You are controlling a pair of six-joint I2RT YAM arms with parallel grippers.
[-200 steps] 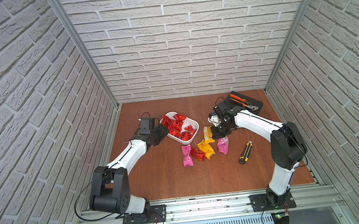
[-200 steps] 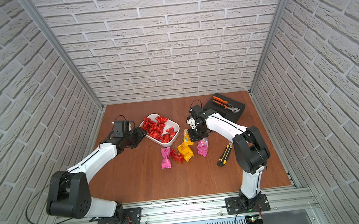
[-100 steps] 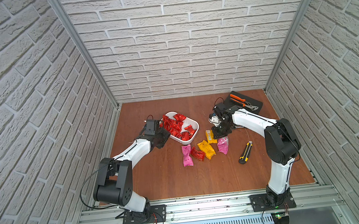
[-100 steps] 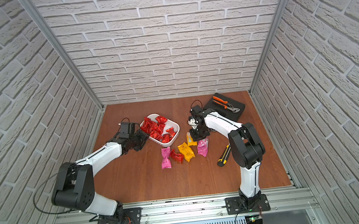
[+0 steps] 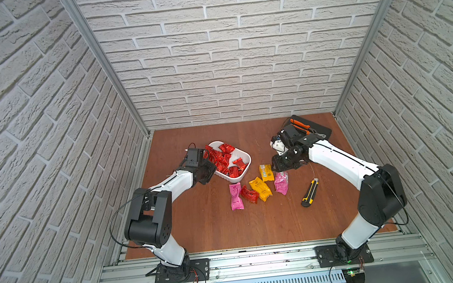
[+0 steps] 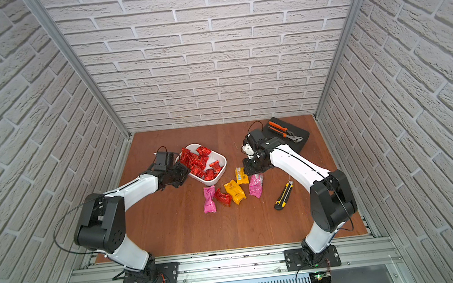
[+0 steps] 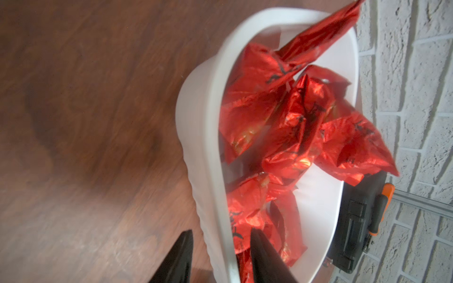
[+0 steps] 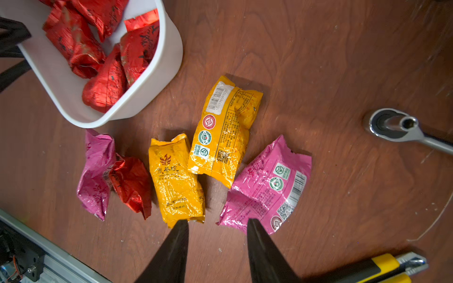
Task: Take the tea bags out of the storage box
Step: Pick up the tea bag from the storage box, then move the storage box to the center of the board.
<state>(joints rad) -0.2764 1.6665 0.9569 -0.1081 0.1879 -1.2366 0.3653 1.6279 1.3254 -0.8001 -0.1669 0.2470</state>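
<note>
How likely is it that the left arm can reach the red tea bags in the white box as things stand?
Probably yes. The left gripper straddles a wall of the storage box, jaws apart, one finger inside beside the red tea bags. Nothing covers them.

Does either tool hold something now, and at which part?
Nothing is held. The right tool hangs open and empty. The left tool stands open astride the wall of the shallow white plastic storage box, not clamped on it.
</note>
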